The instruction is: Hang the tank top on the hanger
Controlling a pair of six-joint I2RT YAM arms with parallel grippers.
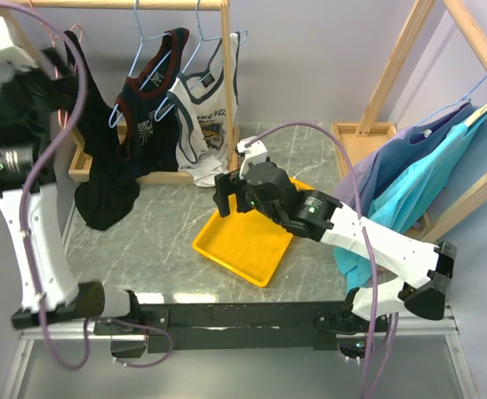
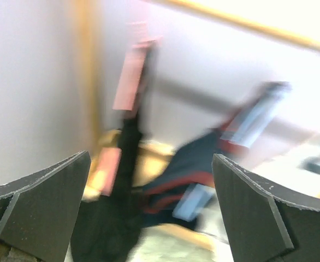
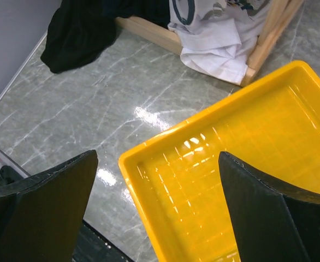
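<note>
The black tank top (image 1: 102, 174) hangs at the left end of the wooden rack, its hem bunched on the table. The pink-red hanger (image 1: 76, 35) shows at its top, hooked over the rail. My left gripper (image 1: 54, 76) is raised beside the hanger and strap, open and empty. In the blurred left wrist view the left gripper (image 2: 150, 158) faces the hanger (image 2: 130, 82) and the tank top (image 2: 116, 207), both a little way ahead. My right gripper (image 1: 225, 193) is open and empty above the yellow tray; the right wrist view shows it (image 3: 158, 158) and the tank top's hem (image 3: 78, 33).
A navy jersey (image 1: 148, 100) and a white jersey (image 1: 206, 116) hang on light blue hangers on the wooden rack (image 1: 227, 83). The yellow tray (image 1: 202, 245) lies mid-table, also in the right wrist view (image 3: 127, 161). Blue and purple garments (image 1: 418, 166) hang at the right.
</note>
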